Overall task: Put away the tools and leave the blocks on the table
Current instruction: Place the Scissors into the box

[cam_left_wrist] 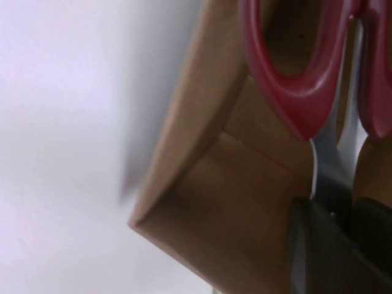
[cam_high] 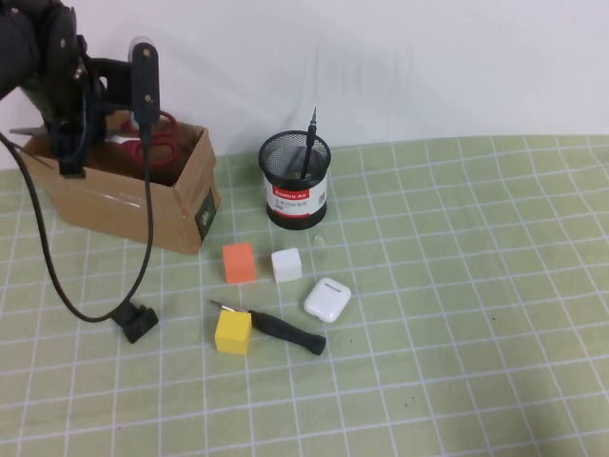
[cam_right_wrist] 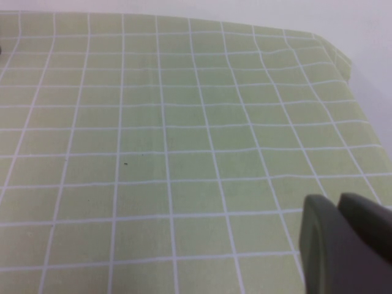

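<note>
My left gripper [cam_left_wrist: 340, 245] hangs over the open cardboard box [cam_high: 124, 205], its fingers pinching the steel blades of the red-handled scissors [cam_left_wrist: 306, 79], whose handle loops point to the right. To finish this step well, I judge I should lower until the loops sit close to the box floor, clear of the near wall, then release so nothing tips out.

My right gripper [cam_right_wrist: 346, 245] is pressed together, holding nothing, above bare green grid cloth [cam_right_wrist: 184, 153], well away from the work.

The high view shows what my wrist cameras miss: the thin black driver [cam_high: 309, 143] stands in the mesh cup [cam_high: 296, 181] beside the box, the screwdriver [cam_high: 281, 328] lies on the cloth against the yellow block [cam_high: 233, 331], with the orange block [cam_high: 239, 262] and white block [cam_high: 286, 265] nearby. Only the left wrist view shows the grip on the blades.
</note>
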